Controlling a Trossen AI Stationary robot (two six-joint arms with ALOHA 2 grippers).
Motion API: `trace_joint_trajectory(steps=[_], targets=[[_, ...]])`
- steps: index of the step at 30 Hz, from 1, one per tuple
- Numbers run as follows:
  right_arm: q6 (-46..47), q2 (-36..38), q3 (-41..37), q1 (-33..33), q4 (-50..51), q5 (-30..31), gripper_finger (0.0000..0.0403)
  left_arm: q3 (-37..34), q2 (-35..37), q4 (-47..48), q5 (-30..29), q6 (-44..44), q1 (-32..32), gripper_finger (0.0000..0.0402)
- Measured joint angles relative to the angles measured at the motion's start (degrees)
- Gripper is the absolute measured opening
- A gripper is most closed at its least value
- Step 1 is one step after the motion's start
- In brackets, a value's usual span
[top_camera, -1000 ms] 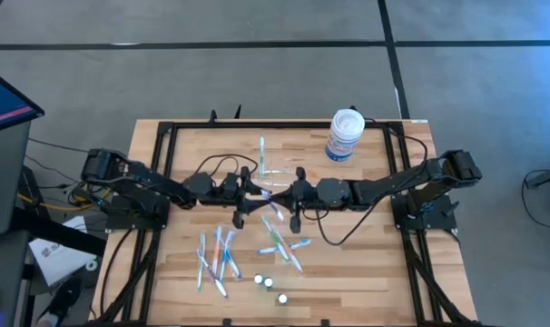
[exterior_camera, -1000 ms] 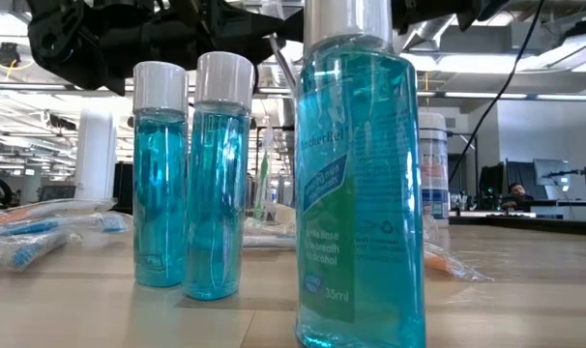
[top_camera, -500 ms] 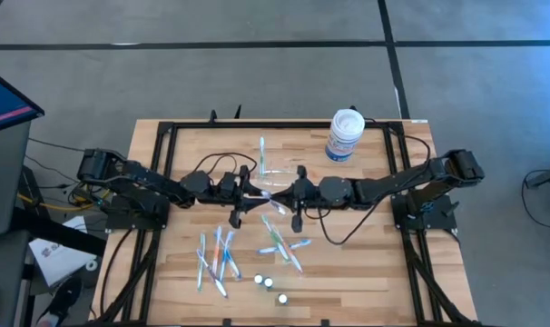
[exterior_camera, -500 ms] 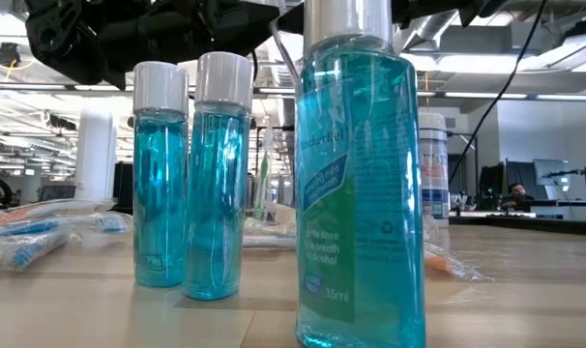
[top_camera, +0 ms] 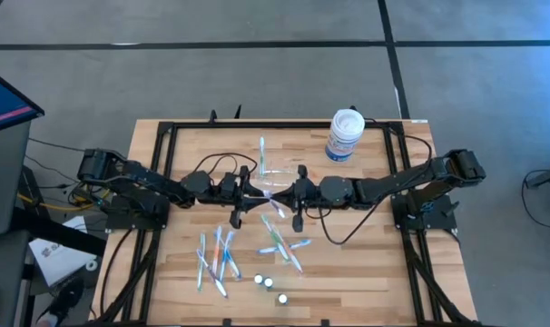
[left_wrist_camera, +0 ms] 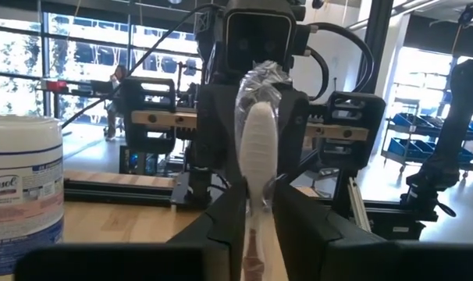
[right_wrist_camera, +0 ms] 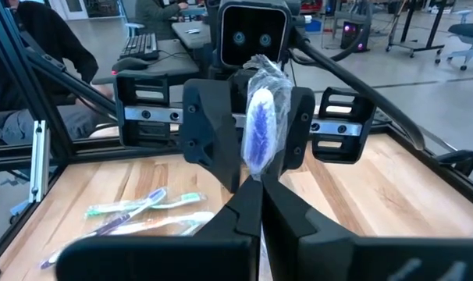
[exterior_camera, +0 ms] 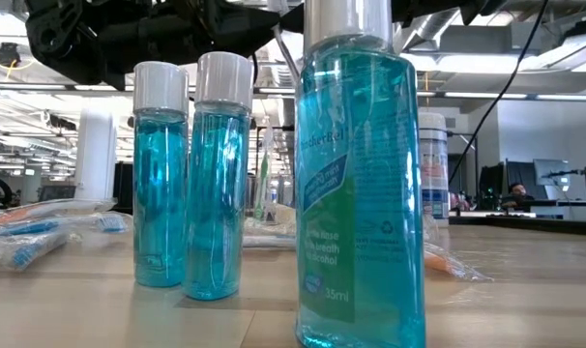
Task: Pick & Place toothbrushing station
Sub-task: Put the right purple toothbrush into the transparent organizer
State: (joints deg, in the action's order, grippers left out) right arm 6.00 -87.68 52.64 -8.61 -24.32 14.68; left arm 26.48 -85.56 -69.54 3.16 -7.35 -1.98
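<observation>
Both hands meet at table [top_camera: 366, 272] centre, the white jar [top_camera: 344, 134] behind, three bottles [top_camera: 269, 282] in front.

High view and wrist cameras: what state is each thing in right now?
right tool: shut on wrapped toothbrush
left tool: facing the right tool, mid-table
toothbrushing station: upright on table, not gripped
white jar: upright, lid on
mouthwash bottles: upright, capped, nearly full
loose toothbrushes: lying flat, wrapped
</observation>
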Motion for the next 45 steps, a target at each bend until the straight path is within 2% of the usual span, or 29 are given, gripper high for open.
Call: trace_joint_trajectory(steps=[4,12,22,28,38,45], targets=[[0.0,0.02,0.0,-0.03,0.12,0.0,0.0,-0.02,0.0,-0.02,-0.06,0.06,0.01,0.0011],[-0.45,0.02,0.0,-0.01,0.31,-1.51,0.0006,-0.04,0.0,0.18,0.3,0.74,-0.02,0.0005],[-0.59,0.84,-0.01,0.12,4.67,-2.69,0.0081,0.0,1.1,2.11,0.2,1.09,0.71,0.0004],[0.0,2.28,-0.02,0.06,6.82,-2.78,0.0107,0.0,5.38,9.29,-0.15,1.41,2.36,0.0004],[2.01,2.03,-0.01,-1.37,8.37,-2.8,0.0114,0.0,11.85,17.56,-7.01,4.14,5.75,0.0005],[2.15,2.05,-0.02,-3.93,8.86,-2.8,0.0113,0.0,13.11,21.17,-12.78,4.15,9.66,0.0005]])
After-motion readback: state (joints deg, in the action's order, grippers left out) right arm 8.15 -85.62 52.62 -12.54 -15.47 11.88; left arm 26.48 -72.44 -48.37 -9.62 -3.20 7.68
